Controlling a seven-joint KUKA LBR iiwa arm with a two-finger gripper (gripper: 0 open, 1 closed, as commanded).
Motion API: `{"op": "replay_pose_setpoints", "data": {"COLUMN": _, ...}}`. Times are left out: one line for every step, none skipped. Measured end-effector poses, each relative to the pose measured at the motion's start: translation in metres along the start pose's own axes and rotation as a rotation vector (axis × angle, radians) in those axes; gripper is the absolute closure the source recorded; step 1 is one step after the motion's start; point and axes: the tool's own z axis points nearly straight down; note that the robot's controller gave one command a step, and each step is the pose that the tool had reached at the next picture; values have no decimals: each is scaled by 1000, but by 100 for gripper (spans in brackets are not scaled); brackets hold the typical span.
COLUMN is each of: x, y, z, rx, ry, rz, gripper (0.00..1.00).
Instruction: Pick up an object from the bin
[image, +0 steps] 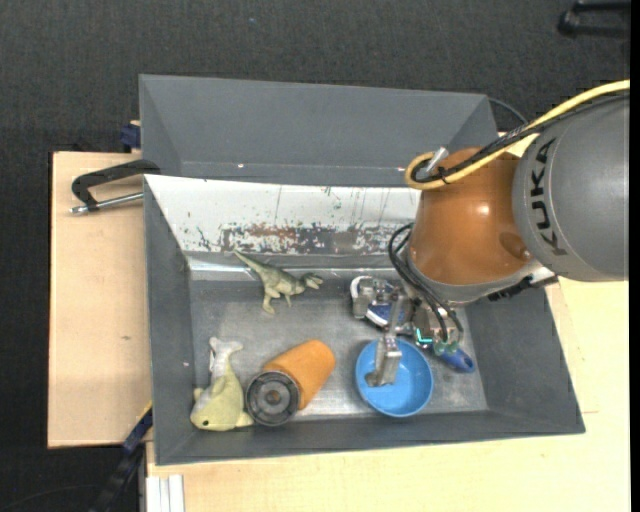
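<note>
The grey bin (165, 330) holds few things. The gripper (388, 362) hangs low over a blue round dish (412, 398) near the front wall, right of centre; whether it is spread or closed cannot be told. Beside the dish lies an orange cylinder (305, 368), then a yellow plush animal (220, 400) in the front-left corner. A dinosaur figure (278, 283) stands near the back wall, with bare floor in front of it.

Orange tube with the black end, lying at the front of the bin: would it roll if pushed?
Probably: the orange tube lies on its side and looks round. The yellow soft toy beside its black end might stop it.
</note>
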Motion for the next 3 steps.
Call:
{"op": "replay_pose_setpoints", "data": {"x": 5, "y": -49, "z": 85, "rx": 2, "ry": 0, "rz": -99, "gripper": 0}}
{"op": "replay_pose_setpoints", "data": {"x": 2, "y": -47, "z": 80, "rx": 1, "ry": -12, "rz": -101, "gripper": 100}}
{"op": "replay_pose_setpoints", "data": {"x": -6, "y": -49, "z": -70, "rx": 1, "ry": -23, "rz": -44, "gripper": 100}}
